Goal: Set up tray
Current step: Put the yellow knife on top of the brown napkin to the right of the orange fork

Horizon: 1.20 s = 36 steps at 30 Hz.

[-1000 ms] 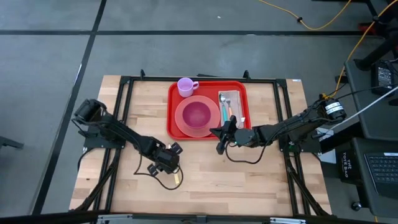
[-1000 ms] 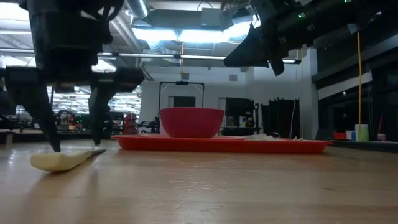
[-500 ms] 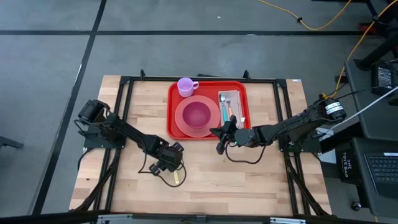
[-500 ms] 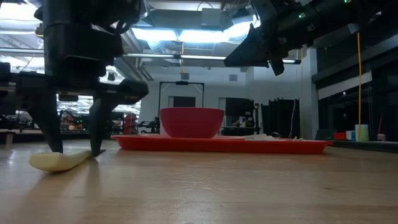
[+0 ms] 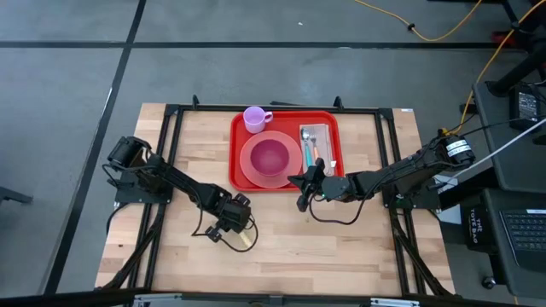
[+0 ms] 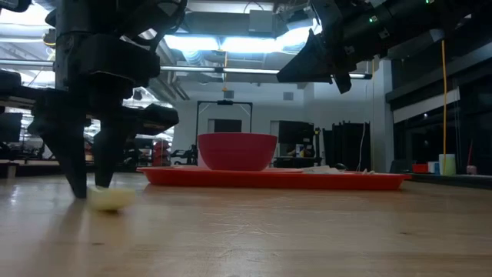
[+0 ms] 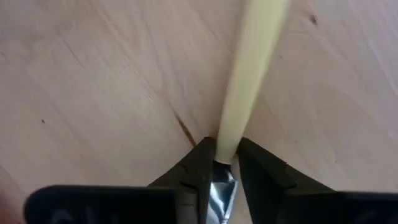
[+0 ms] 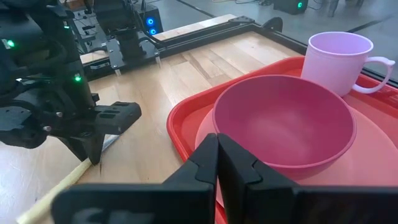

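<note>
L claw (image 7: 221, 163) pinching yellow-handled utensil (image 7: 249, 74) on table (image 5: 341, 243).
Fingers narrow on handle by the metal; lift level, carry to tray (image 5: 241, 181). R gripper (image 5: 300, 201) shut, waiting near tray.

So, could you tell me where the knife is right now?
In the high view the knife lies on the bare table, front-left of the tray, between the left gripper's fingers.

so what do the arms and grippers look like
Both arms are black, jointed, with loose black cables looping under them. The left gripper and right gripper each end in two dark tapered fingers. Small green lights glow on the left arm's wrist in the right wrist view.
</note>
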{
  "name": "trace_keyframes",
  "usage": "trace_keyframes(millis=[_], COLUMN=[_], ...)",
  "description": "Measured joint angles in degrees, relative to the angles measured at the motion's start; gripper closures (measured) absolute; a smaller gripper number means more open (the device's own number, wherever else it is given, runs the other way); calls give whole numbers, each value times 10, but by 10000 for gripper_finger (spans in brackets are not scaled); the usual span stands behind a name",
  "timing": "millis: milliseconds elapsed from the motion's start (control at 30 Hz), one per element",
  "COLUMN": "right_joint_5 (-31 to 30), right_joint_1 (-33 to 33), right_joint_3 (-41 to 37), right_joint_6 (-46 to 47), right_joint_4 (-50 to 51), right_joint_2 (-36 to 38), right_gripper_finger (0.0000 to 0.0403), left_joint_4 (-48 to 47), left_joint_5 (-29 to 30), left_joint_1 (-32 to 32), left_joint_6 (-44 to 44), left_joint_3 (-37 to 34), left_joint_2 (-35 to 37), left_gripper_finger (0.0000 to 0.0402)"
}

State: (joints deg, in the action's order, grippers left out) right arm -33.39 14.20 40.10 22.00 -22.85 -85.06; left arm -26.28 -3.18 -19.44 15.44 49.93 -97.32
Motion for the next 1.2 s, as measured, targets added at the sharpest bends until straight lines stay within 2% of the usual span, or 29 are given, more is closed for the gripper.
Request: trace_keyframes(millis=[300, 567, 733, 900, 1000, 1200], right_joint_5=[0, 0, 0, 0, 0, 0], right_joint_1=[0, 0, 0, 0, 0, 0], right_joint_3=[0, 0, 1, 1, 0, 0], right_joint_6=[0, 0, 0, -2, -4, -7], right_joint_4=[0, -1, 2, 3, 3, -2], right_joint_2=[0, -6, -12, -27, -37, -35], right_gripper_finger=[392, 392, 392, 392, 392, 392], left_joint_4=[15, 11, -17, -22, -23, -49], left_joint_5=[4, 7, 23, 89, 111, 112], left_joint_1=[0, 0, 2, 2, 12, 53], left_joint_6=[-19, -17, -15, -22, -18, -14], left_joint_3=[-1, -3, -3, -3, -3, -1], left_joint_2=[0, 13, 71, 118, 122, 117], left_gripper_finger=[373, 374, 376, 376, 376, 376])
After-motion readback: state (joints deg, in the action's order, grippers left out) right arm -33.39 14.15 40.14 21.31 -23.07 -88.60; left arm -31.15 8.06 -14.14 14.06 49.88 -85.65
